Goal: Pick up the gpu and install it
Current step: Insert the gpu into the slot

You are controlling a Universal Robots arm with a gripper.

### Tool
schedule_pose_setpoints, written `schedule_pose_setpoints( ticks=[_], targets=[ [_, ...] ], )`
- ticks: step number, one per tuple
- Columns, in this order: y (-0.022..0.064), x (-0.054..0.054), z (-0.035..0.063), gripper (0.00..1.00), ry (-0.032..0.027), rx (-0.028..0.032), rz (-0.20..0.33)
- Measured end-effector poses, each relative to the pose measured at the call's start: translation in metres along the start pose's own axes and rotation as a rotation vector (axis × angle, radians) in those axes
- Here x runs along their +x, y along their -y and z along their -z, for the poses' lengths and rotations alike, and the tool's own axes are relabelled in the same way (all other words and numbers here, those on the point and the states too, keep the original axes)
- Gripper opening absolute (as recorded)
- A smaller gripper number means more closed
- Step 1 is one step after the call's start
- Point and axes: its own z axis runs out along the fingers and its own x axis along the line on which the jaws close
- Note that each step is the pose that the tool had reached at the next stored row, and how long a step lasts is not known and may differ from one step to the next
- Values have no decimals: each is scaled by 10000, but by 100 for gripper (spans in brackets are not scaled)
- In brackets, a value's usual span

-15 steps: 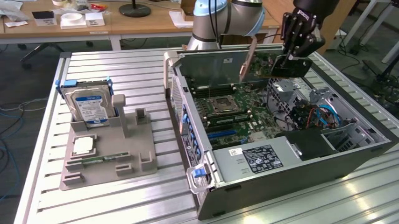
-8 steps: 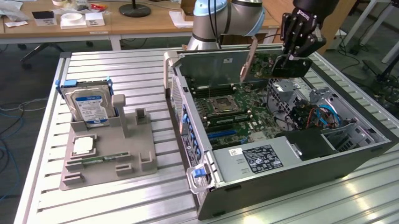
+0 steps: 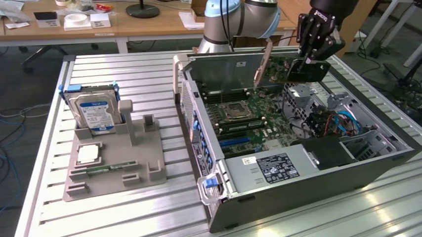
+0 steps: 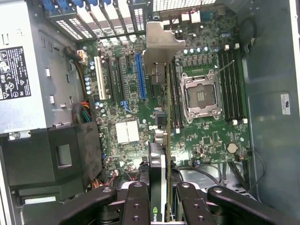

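My hand (image 3: 310,57) grips the gpu (image 3: 275,69) edge-down above the far end of the open case (image 3: 297,197), and if it sits crooked it may miss the blue slot (image 4: 140,77) and scrape the motherboard (image 4: 206,136).

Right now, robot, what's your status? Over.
Jaws shut on gpu, held edge-on above open case. Not seated yet. Nothing seen between card and motherboard.

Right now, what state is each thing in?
gpu: held in the air above the open case, not in a slot.
gripper: shut on the gpu.
computer case: lying on its side, open.
hard drive: upright in the gray holder.
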Motion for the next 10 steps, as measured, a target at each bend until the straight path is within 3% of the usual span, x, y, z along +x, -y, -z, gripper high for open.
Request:
schedule_pose_setpoints(
  ticks=[10],
  targets=[
    [0, 0, -4, 27, -2, 3, 111]
  ],
)
